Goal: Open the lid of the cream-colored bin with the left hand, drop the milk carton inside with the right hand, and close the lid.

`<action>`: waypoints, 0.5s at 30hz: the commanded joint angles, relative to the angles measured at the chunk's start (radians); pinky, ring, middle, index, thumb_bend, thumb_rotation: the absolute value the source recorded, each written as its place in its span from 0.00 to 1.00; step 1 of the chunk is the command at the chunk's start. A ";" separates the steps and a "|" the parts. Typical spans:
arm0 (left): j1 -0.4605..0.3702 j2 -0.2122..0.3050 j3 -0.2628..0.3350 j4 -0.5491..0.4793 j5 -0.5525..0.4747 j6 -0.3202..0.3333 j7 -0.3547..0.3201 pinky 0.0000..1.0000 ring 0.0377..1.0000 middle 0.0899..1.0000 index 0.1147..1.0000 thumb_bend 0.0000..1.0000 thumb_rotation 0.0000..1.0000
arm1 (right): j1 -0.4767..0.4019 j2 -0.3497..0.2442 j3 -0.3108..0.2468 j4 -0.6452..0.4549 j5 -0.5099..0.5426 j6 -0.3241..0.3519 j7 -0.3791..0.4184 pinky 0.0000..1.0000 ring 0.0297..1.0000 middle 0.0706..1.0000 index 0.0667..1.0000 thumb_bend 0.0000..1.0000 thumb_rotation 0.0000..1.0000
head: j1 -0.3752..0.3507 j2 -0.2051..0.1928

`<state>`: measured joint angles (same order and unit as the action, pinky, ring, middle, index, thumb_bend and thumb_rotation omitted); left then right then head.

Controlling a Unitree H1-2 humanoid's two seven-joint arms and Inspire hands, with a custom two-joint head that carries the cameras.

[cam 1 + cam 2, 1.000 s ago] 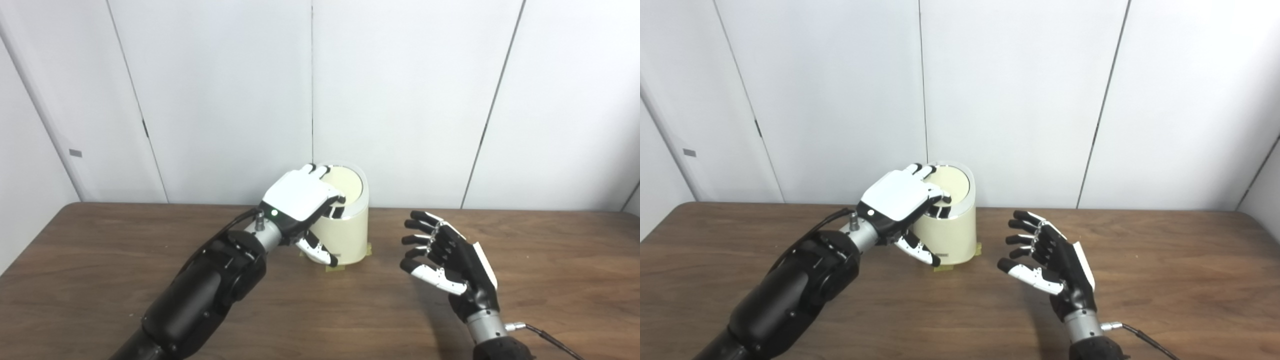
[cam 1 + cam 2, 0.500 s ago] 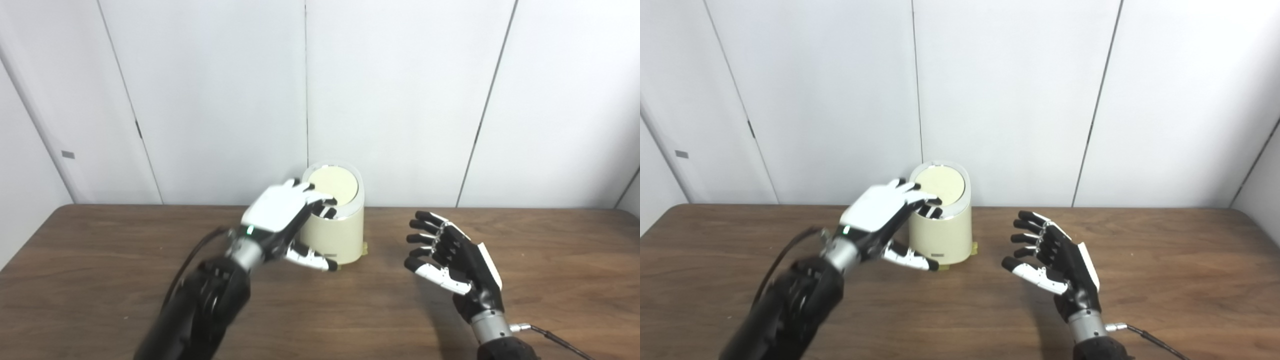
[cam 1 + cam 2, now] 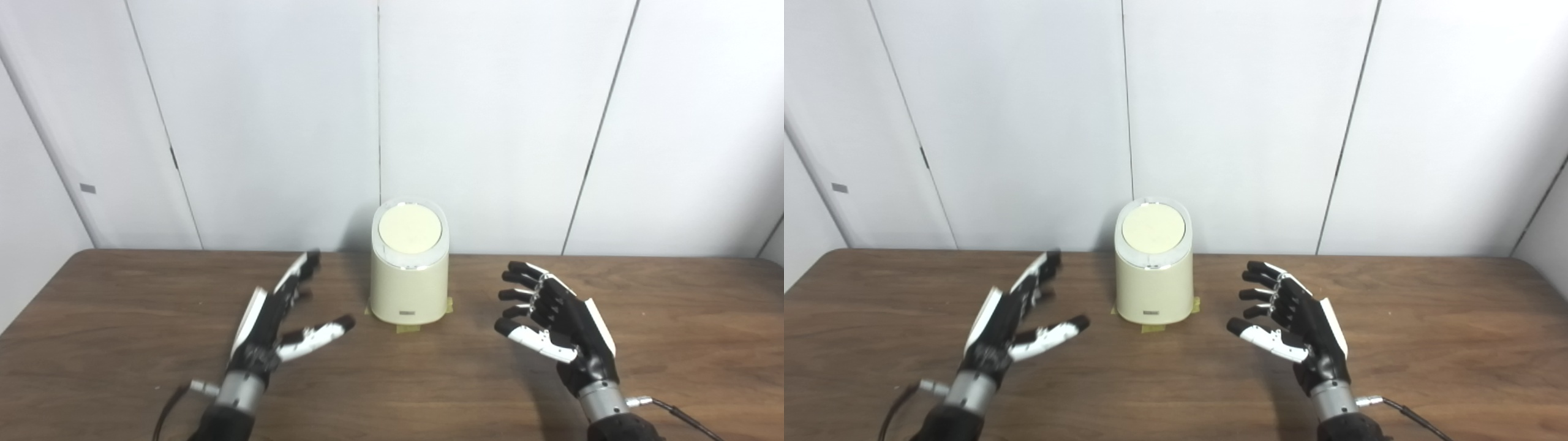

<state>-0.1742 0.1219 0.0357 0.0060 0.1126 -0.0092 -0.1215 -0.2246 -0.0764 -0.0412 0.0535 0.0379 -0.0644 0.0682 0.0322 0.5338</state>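
Observation:
The cream-colored bin (image 3: 408, 282) stands on the wooden table near the back wall, its round lid (image 3: 409, 228) shut flat on top. No milk carton is in view. My left hand (image 3: 277, 318) is open and empty, above the table to the left of the bin, apart from it. My right hand (image 3: 554, 321) is open and empty to the right of the bin, palm turned toward it, fingers slightly curled.
Yellow tape tabs (image 3: 407, 328) hold the bin's base to the table (image 3: 122, 343). White wall panels (image 3: 490, 122) rise right behind the bin. A cable (image 3: 680, 415) runs from my right wrist.
My left hand has lifted off the bin's lid and drawn away to the left, above the table. The lid is shut. My right hand has barely moved.

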 commanded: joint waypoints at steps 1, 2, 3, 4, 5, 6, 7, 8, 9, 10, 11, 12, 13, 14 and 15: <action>-0.029 -0.001 0.013 -0.011 -0.084 -0.040 -0.017 0.65 0.73 0.79 0.85 0.80 0.33 | -0.029 -0.005 -0.004 -0.015 0.007 -0.036 -0.002 0.55 0.64 0.73 0.73 0.78 0.22 | -0.001 0.002; -0.015 -0.002 0.017 -0.005 -0.109 -0.049 -0.023 0.62 0.70 0.77 0.82 0.79 0.33 | -0.028 -0.006 -0.003 -0.015 0.006 -0.037 0.000 0.56 0.64 0.73 0.73 0.78 0.21 | -0.002 0.002; -0.007 -0.002 0.019 -0.002 -0.127 -0.054 -0.027 0.58 0.68 0.75 0.81 0.79 0.32 | -0.028 -0.007 -0.001 -0.016 0.006 -0.038 0.001 0.56 0.64 0.73 0.73 0.78 0.19 | -0.003 0.003; 0.000 -0.002 0.019 0.000 -0.136 -0.059 -0.027 0.56 0.67 0.74 0.79 0.78 0.32 | -0.027 -0.007 0.000 -0.019 0.004 -0.036 0.000 0.56 0.64 0.73 0.73 0.78 0.19 | -0.005 0.003; 0.005 0.000 0.018 0.005 -0.138 -0.066 -0.024 0.55 0.67 0.74 0.79 0.78 0.32 | -0.025 -0.006 0.000 -0.024 0.004 -0.032 -0.001 0.56 0.63 0.73 0.73 0.79 0.18 | -0.005 0.004; 0.009 -0.001 0.020 0.016 -0.139 -0.079 -0.019 0.54 0.66 0.74 0.78 0.77 0.32 | -0.024 -0.005 0.000 -0.027 0.005 -0.026 0.000 0.56 0.63 0.73 0.73 0.78 0.17 | -0.005 0.004; 0.013 -0.002 0.024 0.032 -0.138 -0.090 -0.011 0.54 0.67 0.74 0.76 0.78 0.32 | -0.022 -0.004 0.001 -0.029 0.005 -0.023 0.000 0.57 0.64 0.73 0.73 0.78 0.16 | -0.005 0.001; 0.015 -0.001 0.026 0.040 -0.132 -0.094 -0.003 0.55 0.67 0.74 0.76 0.78 0.32 | -0.021 -0.002 0.001 -0.031 0.012 -0.021 0.003 0.58 0.64 0.73 0.73 0.77 0.14 | -0.006 0.001; 0.016 0.000 0.026 0.044 -0.127 -0.095 0.002 0.56 0.67 0.74 0.76 0.77 0.31 | -0.019 -0.001 0.001 -0.032 0.018 -0.020 0.006 0.57 0.64 0.73 0.73 0.76 0.12 | -0.006 0.001; 0.017 0.002 0.026 0.043 -0.126 -0.093 0.005 0.56 0.67 0.74 0.76 0.77 0.31 | -0.019 0.000 0.000 -0.033 0.023 -0.020 0.009 0.57 0.64 0.74 0.73 0.75 0.11 | -0.004 0.004; 0.017 0.004 0.027 0.041 -0.127 -0.093 0.009 0.56 0.68 0.74 0.76 0.76 0.30 | -0.018 0.001 0.001 -0.036 0.025 -0.017 0.010 0.57 0.65 0.74 0.73 0.75 0.10 | -0.001 0.005; 0.017 0.005 0.028 0.041 -0.128 -0.094 0.011 0.57 0.68 0.74 0.76 0.76 0.29 | -0.017 0.002 0.002 -0.038 0.025 -0.015 0.010 0.56 0.65 0.74 0.74 0.76 0.11 | 0.000 0.005; 0.017 0.007 0.029 0.041 -0.129 -0.095 0.011 0.57 0.68 0.75 0.76 0.76 0.28 | -0.017 0.002 0.004 -0.039 0.023 -0.014 0.009 0.56 0.66 0.75 0.74 0.76 0.12 | -0.001 0.004; 0.018 0.008 0.029 0.041 -0.130 -0.097 0.010 0.57 0.69 0.75 0.76 0.76 0.28 | -0.017 0.001 0.006 -0.039 0.018 -0.015 0.008 0.56 0.66 0.75 0.74 0.76 0.13 | -0.002 0.004; 0.019 0.009 0.029 0.036 -0.132 -0.091 0.008 0.57 0.69 0.75 0.77 0.76 0.29 | -0.017 0.001 0.007 -0.040 0.016 -0.015 0.007 0.56 0.66 0.75 0.74 0.77 0.14 | -0.003 0.004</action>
<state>-0.1293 0.1232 0.0625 0.0705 -0.0093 -0.0630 -0.1218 -0.2101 -0.0764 -0.0343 0.0501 0.0525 -0.0624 0.0776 0.0291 0.5369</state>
